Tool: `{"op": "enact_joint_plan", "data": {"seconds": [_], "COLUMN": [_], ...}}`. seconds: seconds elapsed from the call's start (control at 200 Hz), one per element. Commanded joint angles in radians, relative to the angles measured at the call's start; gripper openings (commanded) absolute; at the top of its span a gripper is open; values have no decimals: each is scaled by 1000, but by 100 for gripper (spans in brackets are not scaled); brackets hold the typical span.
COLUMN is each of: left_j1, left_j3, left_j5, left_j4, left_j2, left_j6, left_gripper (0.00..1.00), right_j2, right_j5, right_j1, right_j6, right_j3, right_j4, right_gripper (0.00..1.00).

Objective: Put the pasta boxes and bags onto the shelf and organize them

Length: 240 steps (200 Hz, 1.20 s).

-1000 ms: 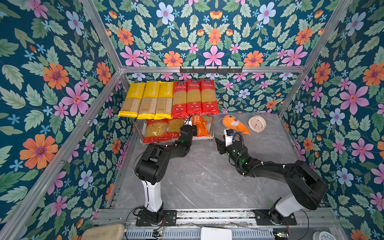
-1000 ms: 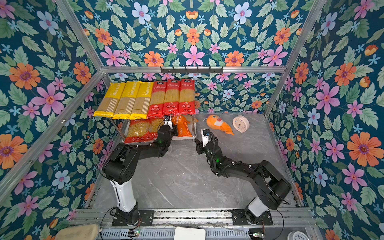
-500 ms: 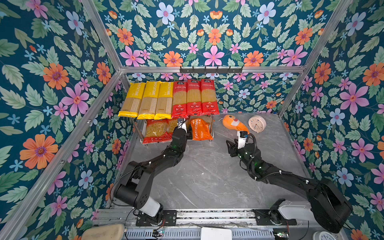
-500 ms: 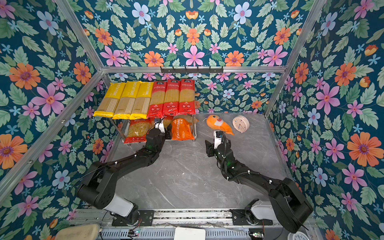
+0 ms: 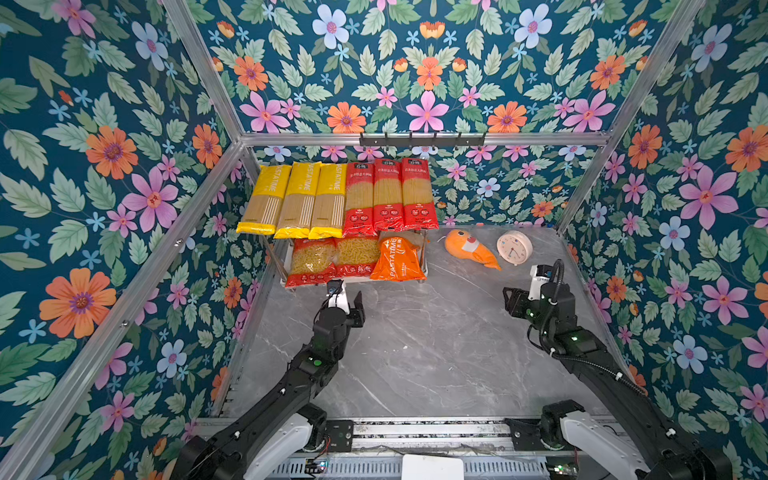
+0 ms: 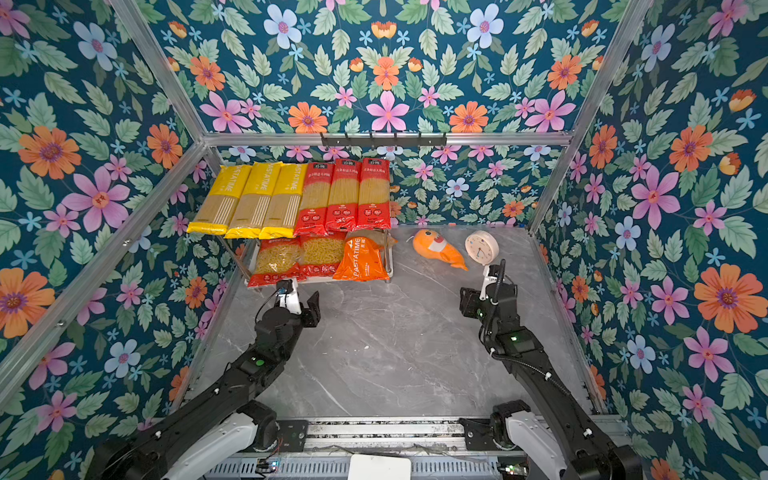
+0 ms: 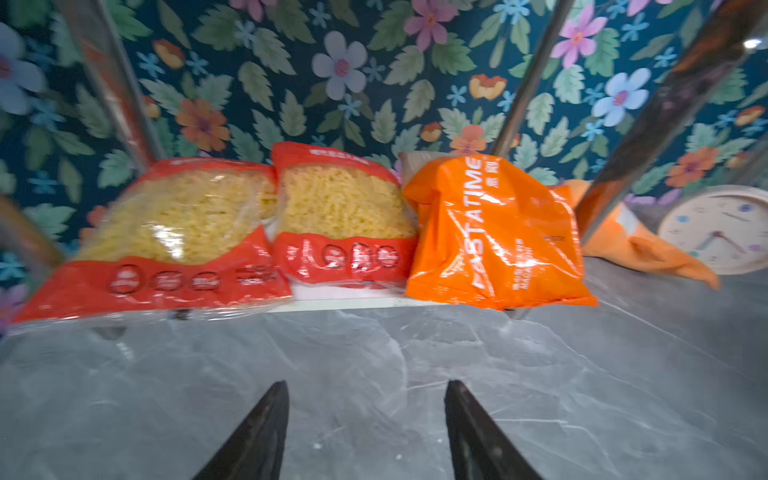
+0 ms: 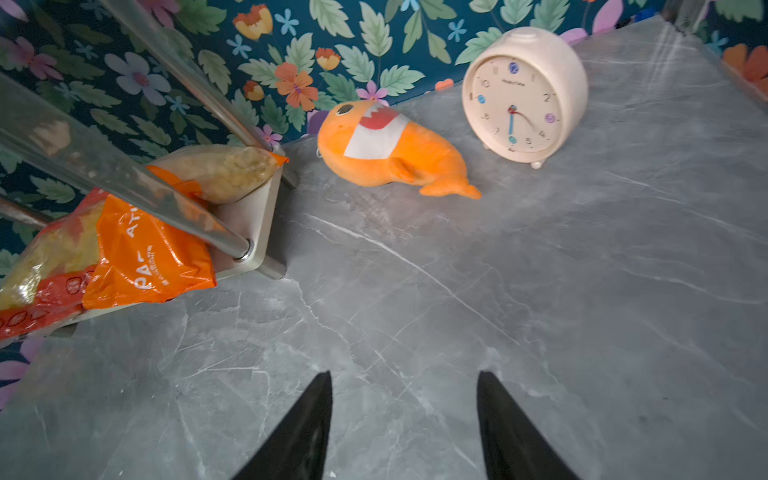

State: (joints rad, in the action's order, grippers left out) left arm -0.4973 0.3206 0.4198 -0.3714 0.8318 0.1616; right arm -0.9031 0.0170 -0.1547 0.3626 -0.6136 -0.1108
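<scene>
We count all ten packs on the shelf [image 7: 353, 300], at 11 o'clock on the table [image 5: 415, 353]. Top tier: three yellow spaghetti packs [image 5: 297, 199] side by side, three red spaghetti packs [image 5: 388, 195] touching them at their 3 o'clock. Bottom tier: two red short-pasta bags [image 7: 187, 216], then the orange PASTATIME bag [image 7: 494, 232] just beside at 3 o'clock, its front end overhanging the board, a clear pasta bag behind it. Our left gripper [image 7: 368, 415]: jaws apart, nothing between them, over bare table at 6 o'clock of the bottom tier, clear of the bags. Our right gripper [image 8: 405, 415]: jaws spread too, empty, at 3 o'clock on the table. The plush fish [image 8: 386, 153] and clock [image 8: 523, 95] sit at 1 o'clock, apart from the shelf.
</scene>
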Motion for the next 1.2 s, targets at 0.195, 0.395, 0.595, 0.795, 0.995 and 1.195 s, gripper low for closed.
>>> {"op": "enact_joint_plan", "data": {"seconds": [0.195, 0.395, 0.595, 0.795, 0.995, 1.195], "left_j1": [117, 317, 414, 427, 473, 468], "left_j3": [-135, -202, -157, -81, -63, -56], "left_j5": [287, -11, -166, -195, -178, -184], "left_j4": [-503, -797, -985, -946, -902, -891], "left_j2": [225, 455, 668, 772, 770, 769], "left_j6": [-205, -112, -164, -166, -105, -114], "left_gripper": [76, 80, 84, 100, 100, 100], "right_j2": [24, -119, -296, -606, -542, -530], "right_j5": [250, 242, 181, 122, 143, 147], "right_j1": [185, 190, 191, 193, 202, 202], "right_j6": [-136, -152, -216, -269, -229, -219], "right_j3": [143, 299, 367, 471, 385, 394], "right_j4": [197, 594, 902, 1434, 1175, 1169], "right_gripper": [67, 67, 69, 70, 99, 99]}}
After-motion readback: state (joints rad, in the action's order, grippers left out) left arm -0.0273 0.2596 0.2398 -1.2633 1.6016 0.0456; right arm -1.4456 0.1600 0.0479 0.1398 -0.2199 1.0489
